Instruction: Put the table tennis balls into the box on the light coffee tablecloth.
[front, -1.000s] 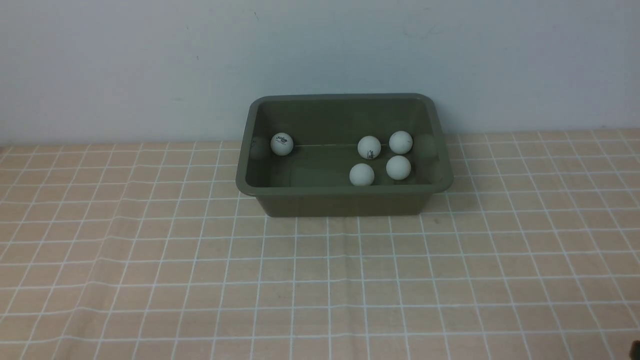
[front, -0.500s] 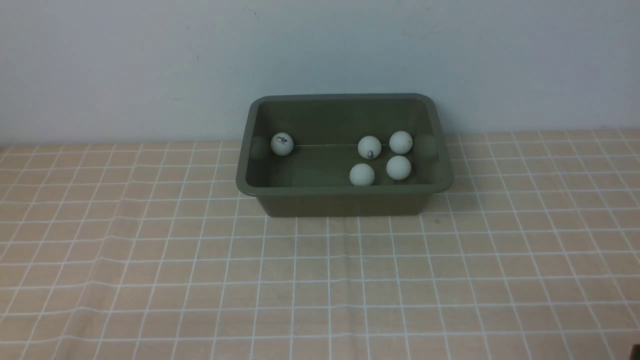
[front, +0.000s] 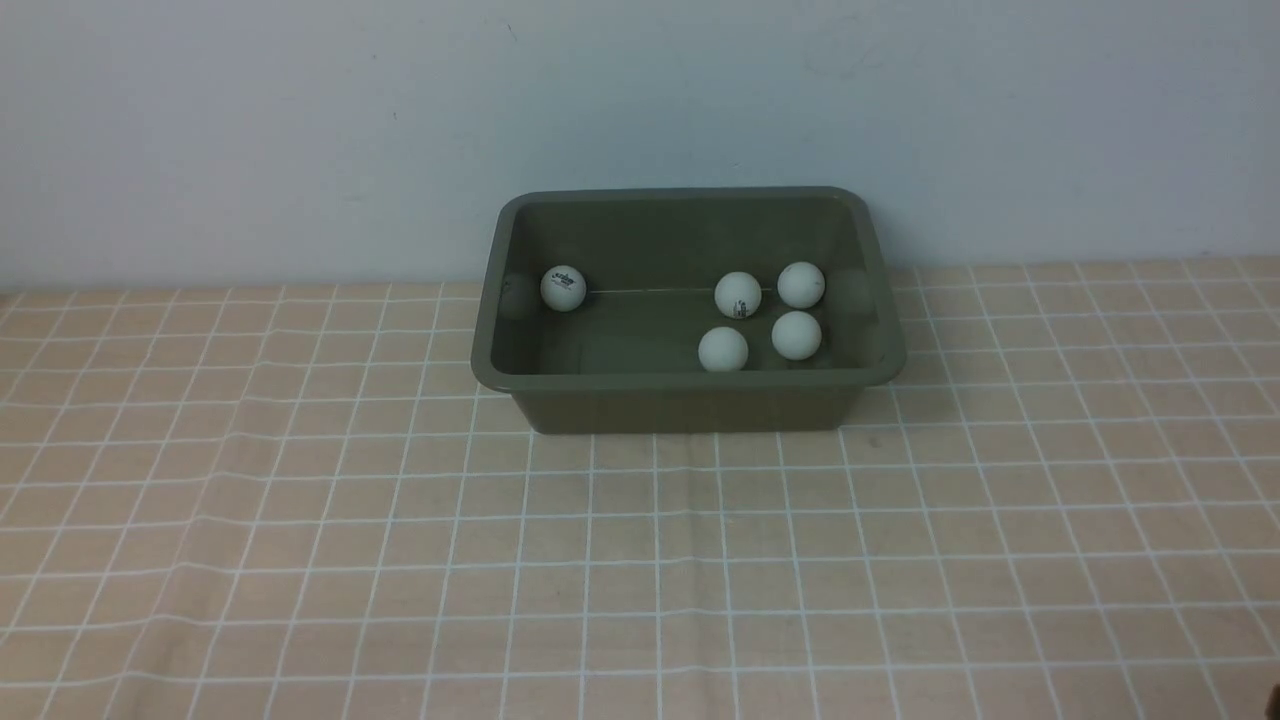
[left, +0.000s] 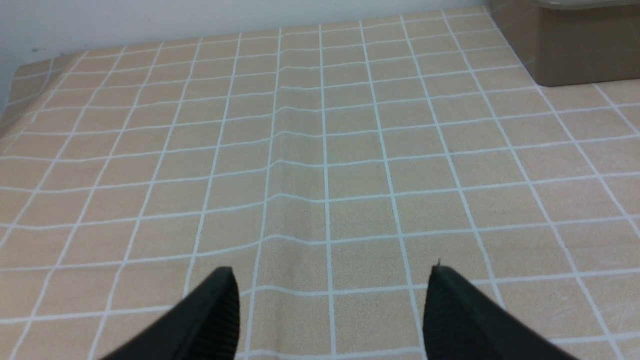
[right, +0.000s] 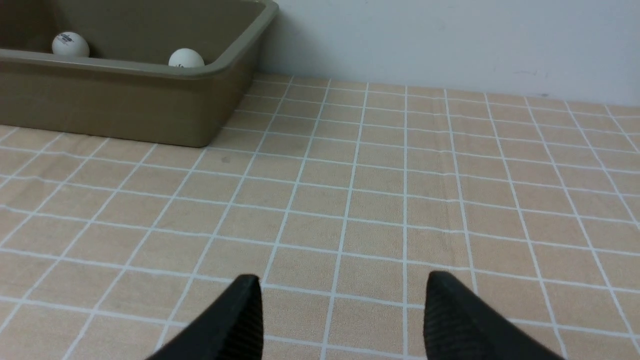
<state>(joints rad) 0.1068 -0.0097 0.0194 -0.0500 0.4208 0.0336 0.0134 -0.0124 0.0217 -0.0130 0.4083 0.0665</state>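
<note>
Light coffee tablecloth (front: 640, 560) is covering the whole work surface, lying slightly creased, with a fold ridge showing in the left wrist view.

Box (front: 690, 405) is sitting on the cloth toward 12 o'clock from table centre, its back edge close to the wall (front: 640, 100).

Left gripper (left: 330, 300) is standing with its jaws well apart, holding nothing and touching nothing; only bare cloth is showing between the fingertips. It is hovering above the cloth, pointing forward and down, with a corner of the box off at about 1 o'clock from it.

Right gripper (right: 342, 310) is also standing spread, empty, nothing between the fingertips but cloth. It is hovering over the cloth, angled forward and down, with the box off at about 11 o'clock from it.

Neither arm is showing in the front view.

Table tennis balls: five are lying inside the box.
- One ball (front: 563, 288) is sitting alone at the 9 o'clock end of the floor, dark logo facing the camera.
- Four are clustering toward the 3 o'clock end: ball (front: 738, 295), ball (front: 801, 285), ball (front: 796, 335), ball (front: 723, 350), near one another.

Right wrist view is catching only two of them over the rim.
</note>
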